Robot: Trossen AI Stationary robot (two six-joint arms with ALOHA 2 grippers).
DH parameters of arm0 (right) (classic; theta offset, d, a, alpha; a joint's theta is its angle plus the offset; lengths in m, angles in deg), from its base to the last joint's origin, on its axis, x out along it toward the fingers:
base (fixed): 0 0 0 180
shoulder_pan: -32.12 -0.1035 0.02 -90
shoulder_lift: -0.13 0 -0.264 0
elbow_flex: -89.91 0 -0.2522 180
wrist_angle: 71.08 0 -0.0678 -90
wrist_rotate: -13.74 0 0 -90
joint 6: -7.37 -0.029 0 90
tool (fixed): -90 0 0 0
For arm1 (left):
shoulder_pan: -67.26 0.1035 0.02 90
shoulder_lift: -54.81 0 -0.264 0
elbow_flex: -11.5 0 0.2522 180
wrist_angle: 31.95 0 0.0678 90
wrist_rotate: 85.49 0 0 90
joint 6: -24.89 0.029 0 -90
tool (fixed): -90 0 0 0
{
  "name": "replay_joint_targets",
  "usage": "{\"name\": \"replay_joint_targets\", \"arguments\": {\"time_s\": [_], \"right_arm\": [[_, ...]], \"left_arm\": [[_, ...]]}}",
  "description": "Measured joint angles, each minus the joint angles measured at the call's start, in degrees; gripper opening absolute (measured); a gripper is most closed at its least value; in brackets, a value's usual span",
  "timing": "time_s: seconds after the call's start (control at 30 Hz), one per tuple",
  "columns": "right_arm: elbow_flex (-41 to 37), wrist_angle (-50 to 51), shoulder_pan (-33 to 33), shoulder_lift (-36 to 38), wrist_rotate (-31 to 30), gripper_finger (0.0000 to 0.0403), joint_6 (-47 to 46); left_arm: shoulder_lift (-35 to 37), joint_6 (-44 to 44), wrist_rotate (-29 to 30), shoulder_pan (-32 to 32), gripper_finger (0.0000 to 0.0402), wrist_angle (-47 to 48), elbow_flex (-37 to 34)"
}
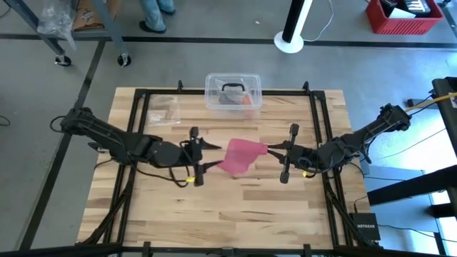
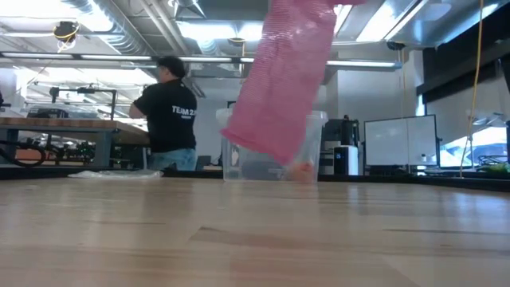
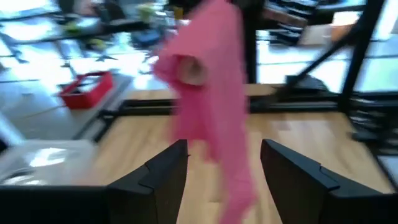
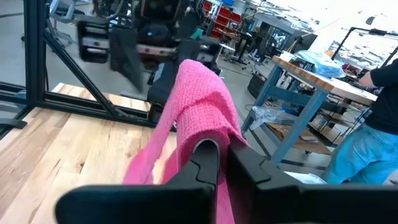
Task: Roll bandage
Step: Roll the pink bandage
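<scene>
The pink bandage (image 1: pixel 239 155) hangs in the air over the middle of the table, partly wound or folded at its top. In the low view the bandage (image 2: pixel 283 80) hangs clear of the wood, its lower end (image 2: pixel 263 147) free. My right gripper (image 1: pixel 273 149) is shut on it from the table's right. My left gripper (image 1: pixel 206 155) is open just left of the bandage. In the left wrist view its fingers (image 3: pixel 224 180) stand apart with the bandage (image 3: pixel 211 106) ahead of the gap; I cannot tell whether they touch it. My right gripper pinches the bandage's upper, bunched part (image 4: pixel 208 134) between its two fingers. The fingers come nearly level from the table's right. The bandage is lifted clear of the table, and a loose tail (image 4: pixel 146 165) hangs slack below the hold.
A clear plastic box (image 1: pixel 232 93) with a black handle stands at the table's far middle. A small clear bag (image 1: pixel 164 108) lies at the far left. A black frame (image 1: pixel 318 121) runs around the table. A person (image 2: pixel 171 112) stands in the room behind.
</scene>
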Motion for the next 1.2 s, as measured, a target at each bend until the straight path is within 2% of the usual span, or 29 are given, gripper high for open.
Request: {"name": "replay_joint_targets", "arguments": {"time_s": [0.07,0.2,0.5,0.63,0.87,1.07,1.2], "right_arm": [[0.0,0.0,0.0,0.0,0.0,0.0017,-0.3],[0.0,-0.5,0.0,0.0,0.0,0.0017,-0.4],[0.0,-0.8,0.0,0.0,0.0,0.0017,-0.1],[0.0,-0.8,0.0,0.0,0.0,0.0017,0.3],[0.0,-0.8,0.0,0.0,0.0,0.0017,0.5],[0.0,-0.7,0.0,0.0,0.0,0.0017,1.8],[0.0,2.4,0.0,0.0,1.8,0.0017,1.7]], "left_arm": [[-0.6,0.0,-0.1,0.2,0.0195,0.0,0.0],[-3.8,1.3,-7.1,1.6,0.0195,-3.1,0.0],[-5.4,3.4,-6.8,3.3,0.0191,-6.2,0.0],[-5.4,3.5,-7.4,2.6,0.0162,-6.1,0.0],[-5.4,5.2,-14.6,2.5,0.0076,-7.5,0.0],[-5.4,6.3,-14.8,1.0,0.0011,-10.2,0.0],[-4.6,11.1,-14.8,-1.7,0.0006,-13.9,3.4]]}}
